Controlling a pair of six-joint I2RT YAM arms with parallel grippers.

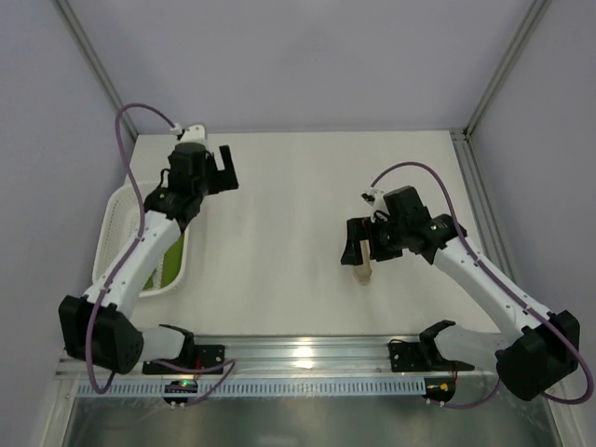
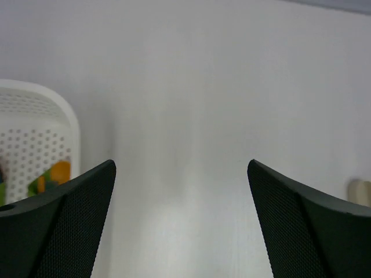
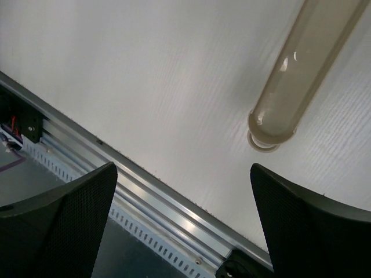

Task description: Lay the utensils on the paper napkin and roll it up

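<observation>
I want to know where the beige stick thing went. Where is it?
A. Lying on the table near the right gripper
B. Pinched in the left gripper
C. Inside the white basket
A: the beige oblong piece lies flat on the white table, just beyond the right gripper, whose wide-open fingers do not touch it.

Basket (image 1: 110, 212) contents (green glimpse) mostly behind left arm (image 1: 140, 251).
</observation>
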